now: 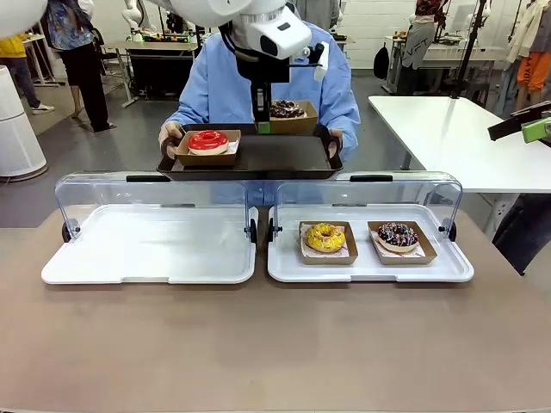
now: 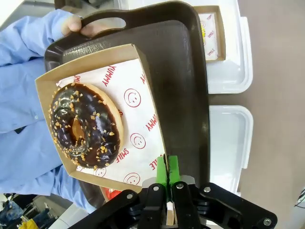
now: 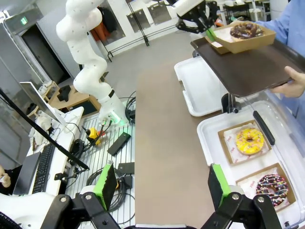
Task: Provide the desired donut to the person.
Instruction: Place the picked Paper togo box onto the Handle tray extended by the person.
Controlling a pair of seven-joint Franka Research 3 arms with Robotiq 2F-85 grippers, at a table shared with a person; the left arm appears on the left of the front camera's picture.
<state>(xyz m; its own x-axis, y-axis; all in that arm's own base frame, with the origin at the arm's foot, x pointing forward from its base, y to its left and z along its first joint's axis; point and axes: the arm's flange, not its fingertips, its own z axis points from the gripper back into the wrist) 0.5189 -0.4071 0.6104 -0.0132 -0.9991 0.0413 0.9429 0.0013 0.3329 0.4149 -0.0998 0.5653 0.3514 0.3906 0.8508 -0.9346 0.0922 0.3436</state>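
The person [image 1: 215, 82] in a light blue shirt holds a dark tray [image 1: 258, 159] by both handles across the table. On the tray's left end sits a red-glazed donut [image 1: 207, 140] in a cardboard box. My left gripper [image 2: 167, 172] is shut on the edge of a second box [image 2: 143, 95], which holds a chocolate donut with nut bits [image 2: 86, 125] over the tray's right end. From the front the left gripper [image 1: 263, 123] hangs by that box [image 1: 290, 116]. My right gripper [image 3: 162, 183] is open and holds nothing, off to the right [image 1: 534, 127].
Two white display trays with raised clear lids lie before me. The right tray [image 1: 370, 268] holds a yellow donut [image 1: 325, 237] and a chocolate sprinkled donut [image 1: 398, 235] in boxes. The left tray [image 1: 151, 249] is bare. A white table [image 1: 465, 138] stands at the far right.
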